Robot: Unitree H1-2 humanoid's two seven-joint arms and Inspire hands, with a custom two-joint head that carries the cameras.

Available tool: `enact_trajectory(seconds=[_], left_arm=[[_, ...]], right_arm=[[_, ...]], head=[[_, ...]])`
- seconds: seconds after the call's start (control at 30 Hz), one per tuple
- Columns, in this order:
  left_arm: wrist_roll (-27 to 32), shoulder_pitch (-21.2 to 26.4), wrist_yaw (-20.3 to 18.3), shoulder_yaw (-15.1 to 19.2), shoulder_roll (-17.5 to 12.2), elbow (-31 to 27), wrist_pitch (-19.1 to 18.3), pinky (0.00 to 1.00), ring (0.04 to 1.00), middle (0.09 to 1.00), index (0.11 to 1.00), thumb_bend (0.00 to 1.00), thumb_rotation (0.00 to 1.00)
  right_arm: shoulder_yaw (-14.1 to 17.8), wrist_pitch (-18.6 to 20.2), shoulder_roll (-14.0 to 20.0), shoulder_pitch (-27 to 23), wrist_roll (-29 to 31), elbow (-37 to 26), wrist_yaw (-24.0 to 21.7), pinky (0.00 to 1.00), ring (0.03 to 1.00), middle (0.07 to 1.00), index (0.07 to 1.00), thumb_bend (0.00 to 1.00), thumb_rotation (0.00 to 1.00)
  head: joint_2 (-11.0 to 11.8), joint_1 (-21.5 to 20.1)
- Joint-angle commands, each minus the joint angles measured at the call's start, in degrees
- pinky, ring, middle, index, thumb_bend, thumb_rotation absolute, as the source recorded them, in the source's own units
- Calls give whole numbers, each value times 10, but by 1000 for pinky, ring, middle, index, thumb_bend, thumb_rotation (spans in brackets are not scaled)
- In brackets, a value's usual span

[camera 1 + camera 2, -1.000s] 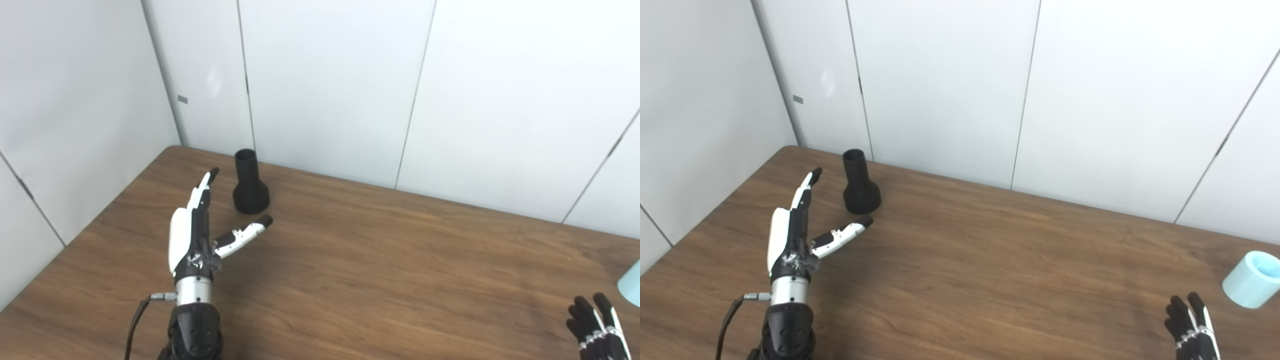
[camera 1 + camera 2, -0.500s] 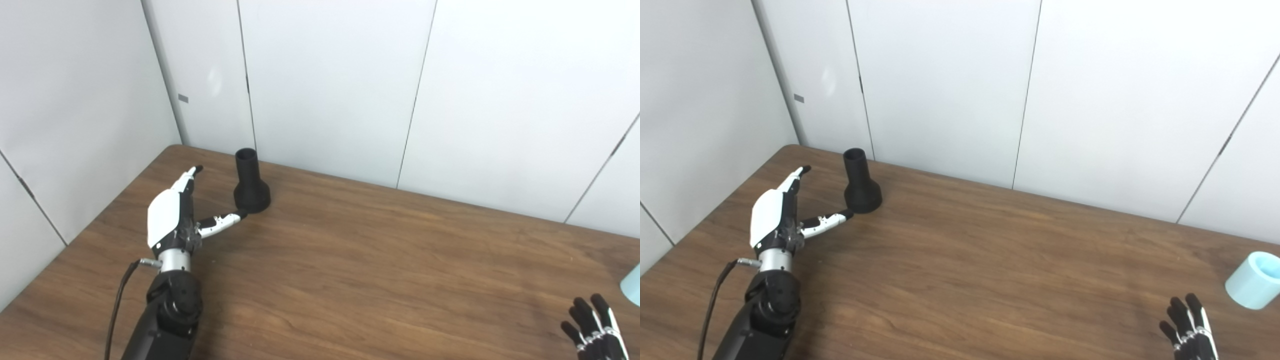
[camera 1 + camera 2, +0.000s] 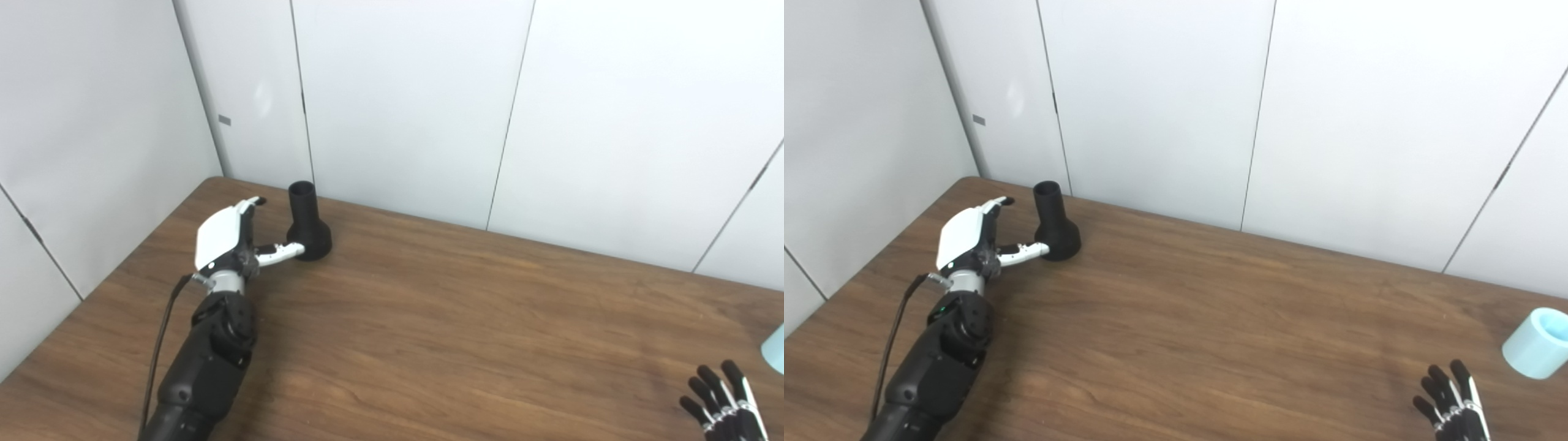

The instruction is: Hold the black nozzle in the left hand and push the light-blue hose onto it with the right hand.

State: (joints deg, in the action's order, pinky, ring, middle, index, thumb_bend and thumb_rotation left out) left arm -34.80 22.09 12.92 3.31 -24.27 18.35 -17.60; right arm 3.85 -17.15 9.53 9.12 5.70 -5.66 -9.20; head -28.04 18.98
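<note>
White wall panels close off the back and left of a brown wooden table (image 3: 465, 318).

From the left eye, the black nozzle (image 3: 308, 223) stands upright on its wide base near the far left corner, narrow neck up. The left hand (image 3: 229, 236) is just beside it, on its left, with its four fingers together and nothing held; the thumb tip reaches the foot of the nozzle and seems to touch it, while the other fingers point past the neck without closing. I judge this to be the reach before the grasp. The risk lies at that thumb: pressing low on the base before the fingers come round the other side could slide the nozzle toward the wall or tip it over. At the bottom right only the dark fingertips of the right hand (image 3: 723, 401) show, spread and empty, and just a sliver of the light-blue hose (image 3: 775, 349) shows at the right edge.

From the right eye, the hose piece (image 3: 1537, 343) is a short open tube standing upright on the table at the far right, well apart from the nozzle (image 3: 1055, 223). The right hand (image 3: 1451, 398) rests near it, fingers apart, holding nothing. A short, smooth tube like that could tip or skid away if nudged from one side. Later, a loose grip on the nozzle might let it twist when the hose is pushed on.
</note>
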Motion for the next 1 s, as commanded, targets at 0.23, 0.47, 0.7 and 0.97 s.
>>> enact_trajectory(seconds=[0.23,0.47,0.7,0.97], left_arm=[[-10,62,-25,-43,-39,43,-10,1000,973,924,855,999,553],[0,81,-46,-63,-48,67,-19,1000,983,940,873,998,535],[1,102,-59,-75,-49,95,-27,1000,986,942,889,986,524],[7,121,-55,-87,-45,127,-18,1000,966,928,884,985,494]], right_arm=[[-12,3,-20,37,-6,49,8,863,933,926,1000,763,995],[-13,-22,-25,36,-20,60,14,854,906,930,1000,750,996],[-15,-9,-31,42,-39,47,23,835,906,908,1000,749,1000],[-15,-13,-36,44,-58,44,36,841,884,912,1000,746,1000]], head=[[-7,1],[-10,-5],[-15,-15],[-21,-21]])
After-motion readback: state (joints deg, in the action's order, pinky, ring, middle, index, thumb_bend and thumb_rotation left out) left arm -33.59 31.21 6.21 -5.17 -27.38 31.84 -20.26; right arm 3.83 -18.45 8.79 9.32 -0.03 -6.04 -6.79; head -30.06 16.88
